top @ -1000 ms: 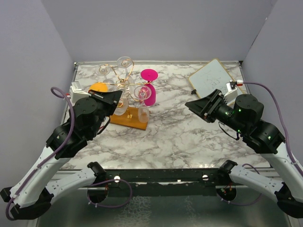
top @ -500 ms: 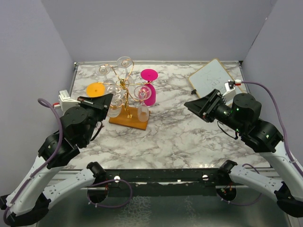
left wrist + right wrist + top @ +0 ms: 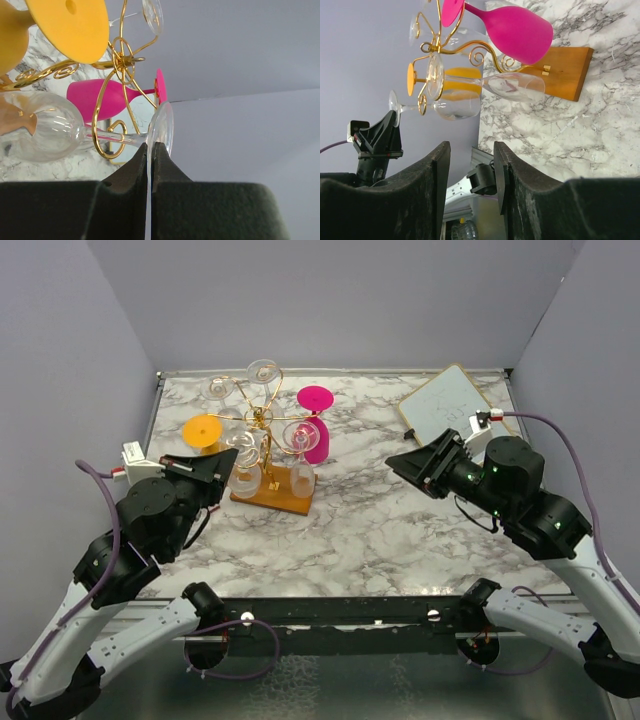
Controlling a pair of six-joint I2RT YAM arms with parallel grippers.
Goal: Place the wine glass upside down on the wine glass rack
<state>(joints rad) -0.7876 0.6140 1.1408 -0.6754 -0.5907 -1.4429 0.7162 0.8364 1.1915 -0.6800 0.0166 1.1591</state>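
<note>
The white, grey-veined marble table [image 3: 400,530] carries everything, with the two black-and-white arms reaching in from its near edge. Toward the far left stands the wine glass rack [image 3: 280,498], a thin gold wire stand with curled arms on a flat orange-brown wooden base. It is crowded. A pink glass [image 3: 317,443], an orange glass [image 3: 203,430] and several clear ones hang from its curls, bowls down and feet up.

The clear wine glass [image 3: 245,447] in question hangs on the rack's near-left arm, its stem threaded through a gold curl. Its long axis is upright, with the bowl just above the wooden base.

The left gripper [image 3: 218,464] is by far the nearer, and the glass lies straight ahead of it. In the left wrist view the stem runs crosswise to the fingers and the foot's rim sits edge-on at their tips. The jaws are pressed together. They still nip a sliver of that rim. The right gripper [image 3: 408,462] hangs well apart across the table, spread and empty.

The glass looks seated, so the likely next move is an opening of the left jaws that frees the foot.
</note>
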